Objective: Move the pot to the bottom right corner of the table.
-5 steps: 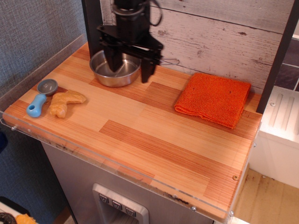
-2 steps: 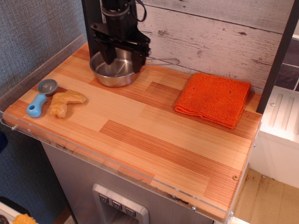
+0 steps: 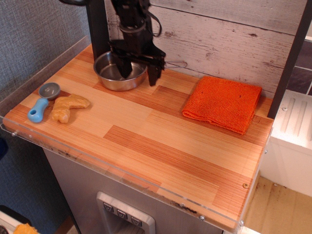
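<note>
The pot [image 3: 113,74], a shallow shiny steel pan with a thin wire handle pointing right, sits at the back left of the striped wooden table [image 3: 161,146]. My black gripper [image 3: 139,72] hangs over the pot's right rim with its jaws open. One finger [image 3: 125,68] reaches into the bowl and the other finger [image 3: 154,75] hangs outside the rim near the handle's root. The rim lies between them, and I cannot tell whether they touch it.
A folded orange cloth [image 3: 223,102] lies at the back right. A blue-handled grey scoop [image 3: 43,100] and a tan dough-like lump [image 3: 68,106] lie at the left edge. A whitewashed plank wall stands behind; a clear plastic rim edges the table.
The gripper has shifted right and turned, moving from over the pot's middle to straddling its right rim. The pot has not moved.
</note>
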Robot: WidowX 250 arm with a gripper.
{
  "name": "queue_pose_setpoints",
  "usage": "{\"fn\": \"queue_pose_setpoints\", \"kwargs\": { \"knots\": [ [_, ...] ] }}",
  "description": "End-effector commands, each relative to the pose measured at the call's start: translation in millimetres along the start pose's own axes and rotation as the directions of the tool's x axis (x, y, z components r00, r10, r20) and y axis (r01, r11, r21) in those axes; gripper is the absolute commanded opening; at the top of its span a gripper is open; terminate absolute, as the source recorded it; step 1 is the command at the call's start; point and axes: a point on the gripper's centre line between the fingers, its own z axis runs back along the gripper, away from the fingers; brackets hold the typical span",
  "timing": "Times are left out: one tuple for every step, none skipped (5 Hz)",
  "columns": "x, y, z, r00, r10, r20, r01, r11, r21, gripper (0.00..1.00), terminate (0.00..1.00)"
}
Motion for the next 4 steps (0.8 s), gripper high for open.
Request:
{"fn": "queue_pose_setpoints", "kwargs": {
  "knots": [
    [10.9,-5.8,5.4,1.000,-0.015,0.025,0.015,1.000,0.007,0.00,0.00],
    [12.8,-3.3,13.5,0.999,-0.017,0.046,0.017,1.000,0.000,0.00,0.00],
    [13.6,-2.2,20.2,0.998,-0.027,0.057,0.027,1.000,-0.013,0.00,0.00],
    [12.1,-2.2,31.5,0.996,-0.045,0.077,0.047,0.999,-0.025,0.00,0.00]
  ]
}}
